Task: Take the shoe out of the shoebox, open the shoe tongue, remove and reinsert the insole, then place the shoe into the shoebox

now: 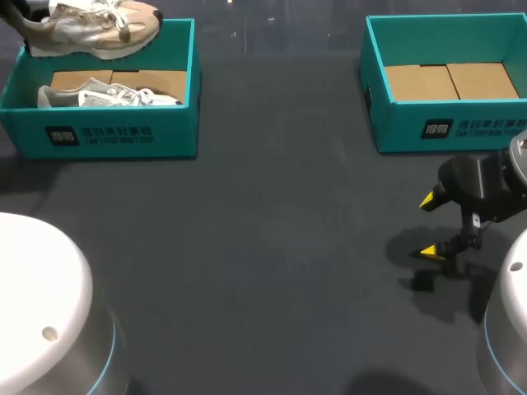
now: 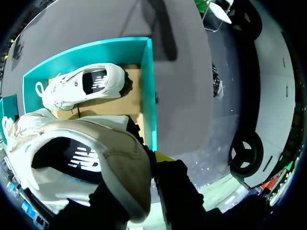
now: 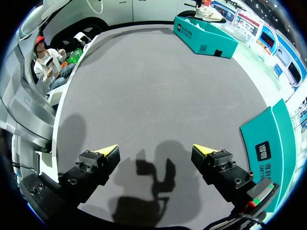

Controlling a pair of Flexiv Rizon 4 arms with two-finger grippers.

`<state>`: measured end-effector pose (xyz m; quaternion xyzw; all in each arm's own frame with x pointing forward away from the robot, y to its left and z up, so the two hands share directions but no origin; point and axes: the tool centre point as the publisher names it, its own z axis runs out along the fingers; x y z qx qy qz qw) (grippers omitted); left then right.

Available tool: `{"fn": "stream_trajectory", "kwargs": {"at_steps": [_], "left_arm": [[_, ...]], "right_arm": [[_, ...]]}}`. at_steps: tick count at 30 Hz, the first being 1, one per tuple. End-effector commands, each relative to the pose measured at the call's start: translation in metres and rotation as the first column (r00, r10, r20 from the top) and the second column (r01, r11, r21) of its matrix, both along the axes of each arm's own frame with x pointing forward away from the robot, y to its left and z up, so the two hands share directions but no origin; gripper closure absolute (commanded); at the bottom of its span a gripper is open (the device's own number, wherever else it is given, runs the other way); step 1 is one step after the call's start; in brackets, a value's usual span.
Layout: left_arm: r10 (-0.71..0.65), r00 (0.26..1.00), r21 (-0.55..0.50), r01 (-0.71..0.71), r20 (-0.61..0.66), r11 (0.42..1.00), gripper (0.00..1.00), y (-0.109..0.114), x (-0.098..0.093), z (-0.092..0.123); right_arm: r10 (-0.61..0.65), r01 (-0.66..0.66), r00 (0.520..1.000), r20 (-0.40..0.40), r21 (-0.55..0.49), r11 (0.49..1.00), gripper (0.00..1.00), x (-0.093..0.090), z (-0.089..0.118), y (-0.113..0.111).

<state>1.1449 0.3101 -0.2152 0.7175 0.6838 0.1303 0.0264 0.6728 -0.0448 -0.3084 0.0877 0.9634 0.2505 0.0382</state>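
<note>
Right now the left gripper (image 2: 146, 165) clamps the tan shoe (image 1: 95, 29) by its heel, raised over the left shoebox (image 1: 99, 136); a white shoe (image 1: 107, 96) lies inside. The right gripper (image 1: 431, 226) hangs spread wide over the table (image 1: 263, 247).

Exhibition hall: arms (image 1: 41, 304) flank dark table (image 1: 263, 247).

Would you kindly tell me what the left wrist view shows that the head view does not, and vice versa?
Only the left wrist view: the dark insole inside the lifted shoe, and a yellow tip of the left end effector at its heel. Only the head view: the whole right shoebox, with no shoe in it, and the open right end effector above the table. Both: the lifted shoe over the left shoebox, with the second shoe lying inside.
</note>
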Motion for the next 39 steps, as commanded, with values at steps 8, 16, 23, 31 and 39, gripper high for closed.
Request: {"fn": "stream_trajectory", "kwargs": {"at_steps": [8, 16, 23, 31, 39], "left_arm": [[0.005, 0.998, 0.036, -0.003, -0.061, 0.999, 1.00, -0.002, 0.021, -0.037], [0.012, 0.997, 0.039, -0.009, -0.080, 0.999, 1.00, 0.001, 0.022, -0.039], [0.012, 0.997, 0.039, -0.009, -0.080, 0.999, 1.00, 0.001, 0.022, -0.039], [0.045, 0.994, 0.069, -0.038, -0.101, 0.997, 1.00, -0.004, 0.033, -0.058], [0.085, 0.990, 0.079, -0.076, -0.116, 0.994, 1.00, 0.000, 0.043, -0.067]], "right_arm": [[-0.001, 0.001, 1.000, 0.002, -0.002, 1.000, 0.00, -0.001, 0.000, 0.000], [-0.001, 0.001, 1.000, 0.002, -0.002, 1.000, 0.00, -0.001, 0.000, 0.000], [-0.001, 0.001, 1.000, 0.002, -0.002, 1.000, 0.00, -0.001, 0.000, 0.000], [-0.001, 0.001, 1.000, 0.002, -0.002, 1.000, 0.00, -0.001, 0.000, 0.000], [-0.001, 0.001, 1.000, 0.002, -0.002, 1.000, 0.00, -0.001, 0.000, 0.000]]}}
